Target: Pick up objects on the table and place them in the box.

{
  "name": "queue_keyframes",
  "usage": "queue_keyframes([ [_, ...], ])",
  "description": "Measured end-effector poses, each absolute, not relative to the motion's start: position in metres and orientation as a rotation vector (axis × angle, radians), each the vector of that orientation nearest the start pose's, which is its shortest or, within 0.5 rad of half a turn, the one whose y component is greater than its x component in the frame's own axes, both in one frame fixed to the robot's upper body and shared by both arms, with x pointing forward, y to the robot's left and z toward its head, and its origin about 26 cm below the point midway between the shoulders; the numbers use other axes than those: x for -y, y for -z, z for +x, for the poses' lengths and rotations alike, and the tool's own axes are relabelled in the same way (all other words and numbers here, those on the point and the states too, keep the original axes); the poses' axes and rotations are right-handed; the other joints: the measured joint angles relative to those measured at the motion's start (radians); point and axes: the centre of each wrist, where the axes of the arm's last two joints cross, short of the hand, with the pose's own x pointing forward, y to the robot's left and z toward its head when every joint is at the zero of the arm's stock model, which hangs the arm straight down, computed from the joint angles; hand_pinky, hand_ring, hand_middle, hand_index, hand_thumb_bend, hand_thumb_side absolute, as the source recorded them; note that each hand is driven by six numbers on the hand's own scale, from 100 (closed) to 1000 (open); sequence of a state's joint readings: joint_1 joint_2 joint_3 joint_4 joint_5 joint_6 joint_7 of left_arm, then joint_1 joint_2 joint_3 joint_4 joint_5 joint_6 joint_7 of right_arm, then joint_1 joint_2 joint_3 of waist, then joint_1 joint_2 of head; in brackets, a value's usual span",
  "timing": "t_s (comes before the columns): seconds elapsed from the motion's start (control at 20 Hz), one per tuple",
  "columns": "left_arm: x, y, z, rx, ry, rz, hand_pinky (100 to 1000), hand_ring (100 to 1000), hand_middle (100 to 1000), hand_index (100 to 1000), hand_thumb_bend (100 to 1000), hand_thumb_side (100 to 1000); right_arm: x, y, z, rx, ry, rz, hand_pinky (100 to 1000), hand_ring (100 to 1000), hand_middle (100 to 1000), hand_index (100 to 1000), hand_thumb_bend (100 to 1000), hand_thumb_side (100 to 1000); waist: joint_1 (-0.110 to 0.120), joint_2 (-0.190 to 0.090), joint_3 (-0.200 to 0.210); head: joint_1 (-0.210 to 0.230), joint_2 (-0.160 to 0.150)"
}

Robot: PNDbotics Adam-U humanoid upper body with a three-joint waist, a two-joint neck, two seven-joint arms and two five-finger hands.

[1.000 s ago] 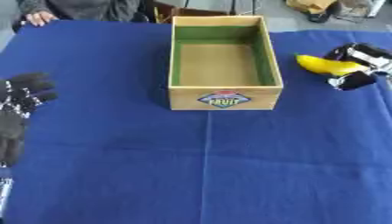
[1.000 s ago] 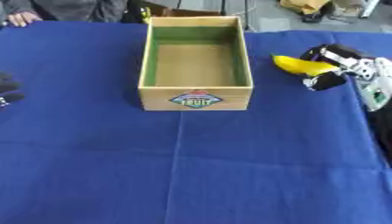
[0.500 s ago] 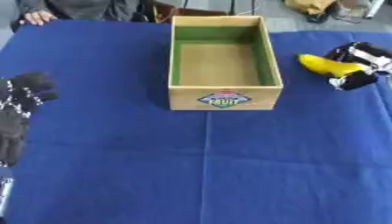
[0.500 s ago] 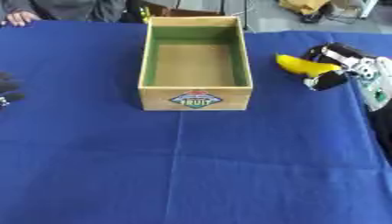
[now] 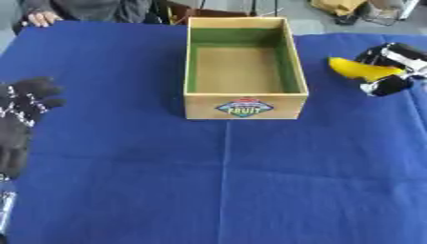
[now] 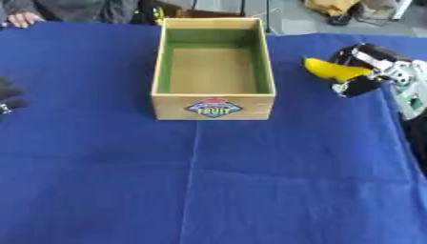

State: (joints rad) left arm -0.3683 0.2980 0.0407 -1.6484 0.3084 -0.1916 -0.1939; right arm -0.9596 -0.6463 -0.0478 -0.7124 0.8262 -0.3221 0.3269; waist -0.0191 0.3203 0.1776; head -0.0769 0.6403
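A wooden box (image 5: 243, 106) with a green inner lining and a fruit label on its front stands empty on the blue table, slightly back of centre. To its right my right hand (image 6: 364, 69) is curled round a yellow banana (image 6: 331, 69), whose free end points left toward the box. The banana is level with the box's middle, a short gap away from its right wall. My left hand (image 5: 23, 110) rests at the left edge of the table, fingers relaxed and holding nothing.
A blue cloth (image 5: 225, 181) covers the whole table, with a crease running forward from the box. A person's hand (image 5: 42, 18) rests on the far left corner. Bags and clutter (image 5: 342, 5) lie on the floor beyond the far edge.
My right hand with the banana has held nearly still, shifting only slightly. The left hand has not moved.
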Motion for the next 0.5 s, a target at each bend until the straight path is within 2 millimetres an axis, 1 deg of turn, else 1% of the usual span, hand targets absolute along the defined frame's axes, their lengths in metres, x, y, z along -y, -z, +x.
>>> queue_keyframes([
  [0.2, -0.283, -0.141, 0.354, 2.181, 0.284, -0.228, 764, 771, 730, 689, 455, 999, 0.414, -0.218, 0.463, 1.4, -1.241, -0.955, 681, 562, 573, 671, 100, 111, 0.0, -0.003, -0.005, 0.0, 0.0],
  [0.5, -0.283, -0.139, 0.353, 2.175, 0.28, -0.225, 763, 771, 730, 690, 456, 997, 0.406, -0.229, 0.463, 1.458, -1.27, -0.972, 679, 562, 573, 670, 100, 102, -0.001, -0.013, -0.013, 0.001, 0.005],
])
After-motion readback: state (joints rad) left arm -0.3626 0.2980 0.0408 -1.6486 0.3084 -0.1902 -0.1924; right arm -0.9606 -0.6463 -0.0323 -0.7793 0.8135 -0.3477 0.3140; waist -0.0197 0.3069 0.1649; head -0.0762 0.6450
